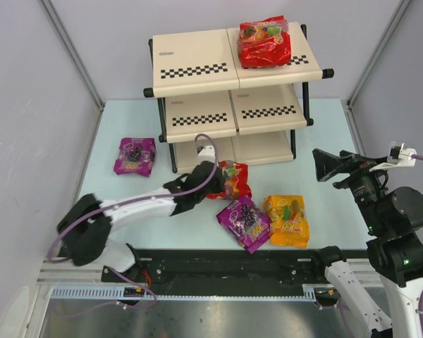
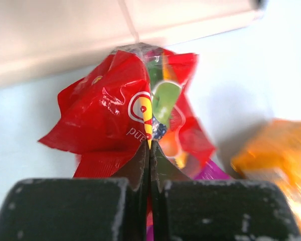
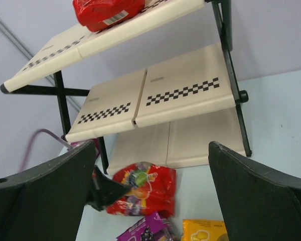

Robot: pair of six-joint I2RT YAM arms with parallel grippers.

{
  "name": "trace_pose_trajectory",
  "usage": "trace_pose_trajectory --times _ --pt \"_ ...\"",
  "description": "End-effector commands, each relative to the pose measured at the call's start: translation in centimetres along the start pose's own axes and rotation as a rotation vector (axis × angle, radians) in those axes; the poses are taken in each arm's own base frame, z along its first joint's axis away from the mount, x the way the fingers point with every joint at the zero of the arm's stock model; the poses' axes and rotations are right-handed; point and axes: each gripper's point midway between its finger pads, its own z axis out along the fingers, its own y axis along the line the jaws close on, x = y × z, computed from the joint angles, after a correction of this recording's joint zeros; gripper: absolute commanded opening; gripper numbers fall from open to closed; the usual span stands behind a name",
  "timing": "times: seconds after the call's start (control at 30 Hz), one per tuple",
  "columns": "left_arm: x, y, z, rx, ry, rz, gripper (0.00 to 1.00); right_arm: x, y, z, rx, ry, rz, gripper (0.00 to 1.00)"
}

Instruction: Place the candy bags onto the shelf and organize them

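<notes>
Left hand (image 2: 149,150) pinched shut on crinkly glossy red candy bag (image 2: 105,115) above smooth pale table (image 1: 331,137), beside cream checker-striped shelf (image 1: 194,60); right hand (image 3: 151,170) wide open.

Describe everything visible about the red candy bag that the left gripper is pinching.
The red candy bag is a glossy, crinkled plastic pouch with green and orange fruit shapes and a round white logo. The left gripper is shut on one edge, puckering the film. The bag is held above the pale table just in front of the lowest tier of the shelf, near a purple candy bag.
</notes>
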Motion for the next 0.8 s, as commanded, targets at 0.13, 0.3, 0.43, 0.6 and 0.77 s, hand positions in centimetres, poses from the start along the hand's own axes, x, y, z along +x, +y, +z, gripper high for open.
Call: trace_pose_trajectory --times 0.13,0.3,0.43,0.6,0.77 --pt "-6.8 -3.5 -12.8 0.333 -0.165 0.216 0.0 2.9 2.5 -0.1 -0.182 0.102 -0.04 0.97" --pt "-5.1 -0.7 -17.7 0.376 -0.141 0.273 0.0 6.2 3.6 0.3 -0.291 0.211 -0.044 0.95" --pt "-3.0 0.7 -18.4 0.39 -0.096 0.323 0.0 7.8 4.0 0.5 -0.339 0.251 -0.038 0.94" --pt "-1.7 3.6 -16.0 0.189 0.006 0.326 0.46 9.7 4.9 0.4 -0.405 0.316 -0.057 0.94" --pt "-4.0 8.1 -15.0 -0.158 -0.07 0.168 0.85 13.2 5.8 -0.2 -0.459 0.424 -0.096 0.95"
